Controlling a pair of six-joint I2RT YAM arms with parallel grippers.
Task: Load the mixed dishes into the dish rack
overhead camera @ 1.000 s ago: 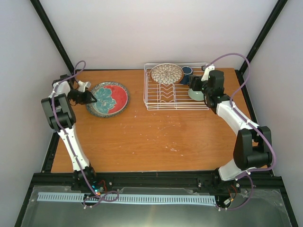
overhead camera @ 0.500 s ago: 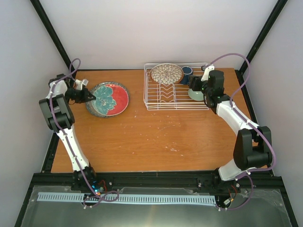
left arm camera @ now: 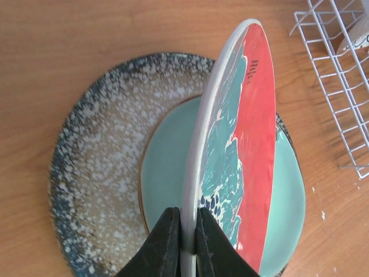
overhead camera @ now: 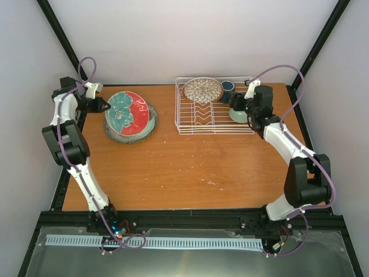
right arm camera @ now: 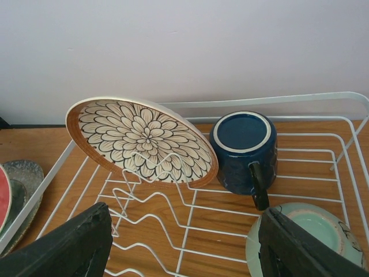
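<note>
My left gripper (overhead camera: 105, 105) (left arm camera: 187, 242) is shut on the near rim of a red-and-teal patterned plate (overhead camera: 130, 112) (left arm camera: 253, 127). It holds that plate tilted up on edge. Below it a pale teal plate (left arm camera: 167, 150) lies on the large speckled plate (overhead camera: 118, 135) (left arm camera: 98, 144). The white wire dish rack (overhead camera: 213, 124) (right arm camera: 277, 99) holds the petal-patterned plate (overhead camera: 203, 90) (right arm camera: 144, 138) leaning in its prongs and the dark blue mug (overhead camera: 227, 88) (right arm camera: 242, 150) upside down. The pale green cup (overhead camera: 236, 115) (right arm camera: 311, 231) sits at the rack's right. My right gripper (overhead camera: 242, 107) (right arm camera: 184, 248) is open and empty over the rack.
The rack's left end (left arm camera: 340, 69) lies a short way right of the stacked plates. White walls stand close behind the table, and black frame posts rise at the back corners.
My left gripper has moved almost straight up and raised the red-and-teal plate from flat to steeply tilted. The right arm has not moved.
</note>
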